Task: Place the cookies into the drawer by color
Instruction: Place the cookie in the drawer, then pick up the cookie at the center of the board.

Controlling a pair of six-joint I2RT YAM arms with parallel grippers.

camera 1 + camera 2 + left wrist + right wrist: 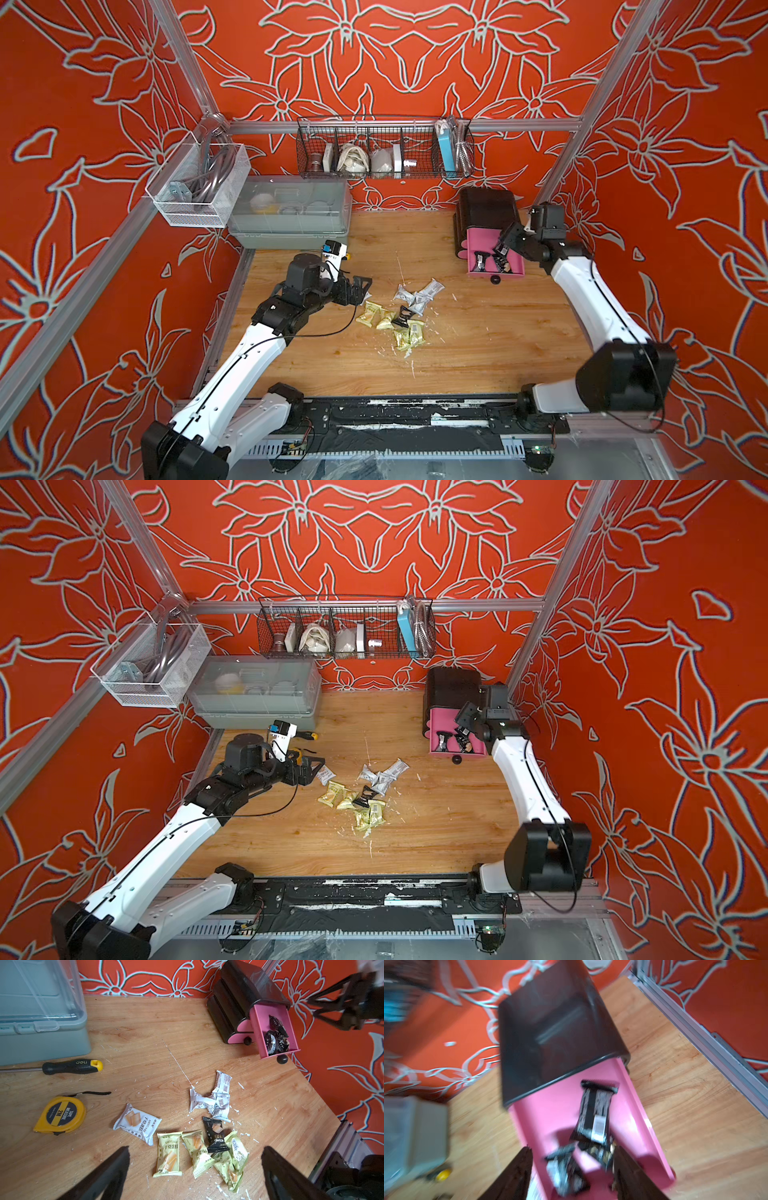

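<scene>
I count one black chest (239, 1001) with one pink drawer (259, 1026) pulled out, holding what looks like three black packets (276, 1036). Loose outside it are one black packet (215, 1134), one lone white packet (137, 1124), a crumpled white cluster (214, 1101) of about three, at least four yellow-green packets (168, 1153), one tape measure (60, 1114) and one screwdriver (72, 1066).

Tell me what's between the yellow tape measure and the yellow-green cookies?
One white cookie packet lies between the tape measure and the yellow-green cookies, shown in the left wrist view.
</scene>
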